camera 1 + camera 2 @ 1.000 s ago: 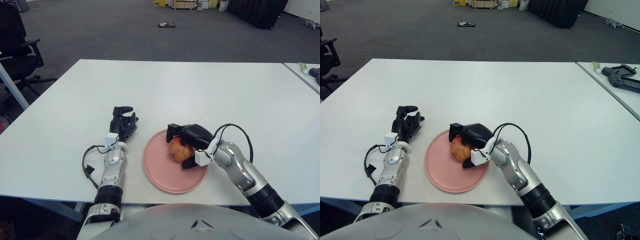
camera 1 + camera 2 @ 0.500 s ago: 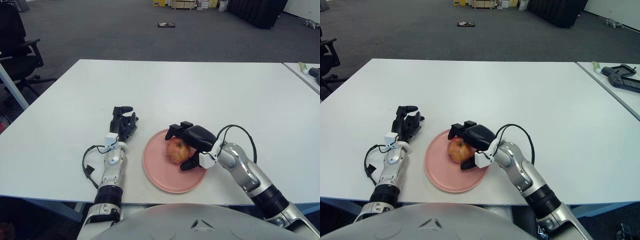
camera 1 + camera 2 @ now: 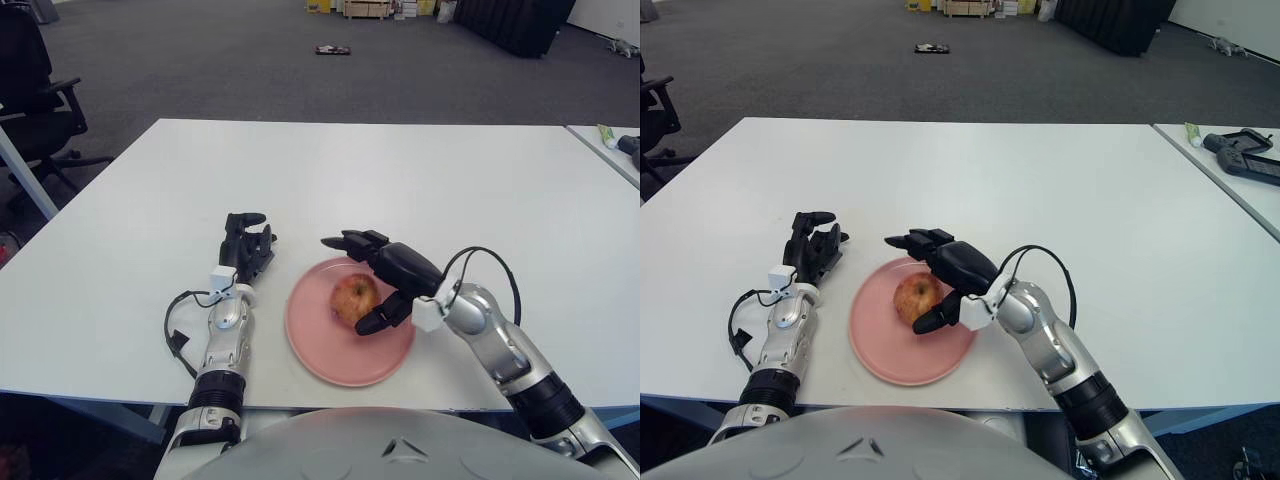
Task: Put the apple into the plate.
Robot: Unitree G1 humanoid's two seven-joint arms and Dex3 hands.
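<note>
A red-yellow apple point(image 3: 354, 297) sits on the pink plate point(image 3: 318, 340) near the table's front edge. My right hand point(image 3: 365, 278) hovers just over and to the right of the apple, fingers spread open and clear of the fruit. The thumb reaches down beside the apple's right side, while the other fingers point left above it. My left hand point(image 3: 246, 250) shows to the left of the plate, on the white table point(image 3: 400, 180).
The neighbouring table at the far right carries a black device point(image 3: 1244, 152) and a small tube point(image 3: 1191, 132). An office chair point(image 3: 35, 100) stands off the table's left side. A black cable point(image 3: 180, 325) loops by the left wrist.
My right hand has let go of the apple, opened its fingers and lifted slightly up and to the right. The apple stays on the plate. The left hand has not moved.
</note>
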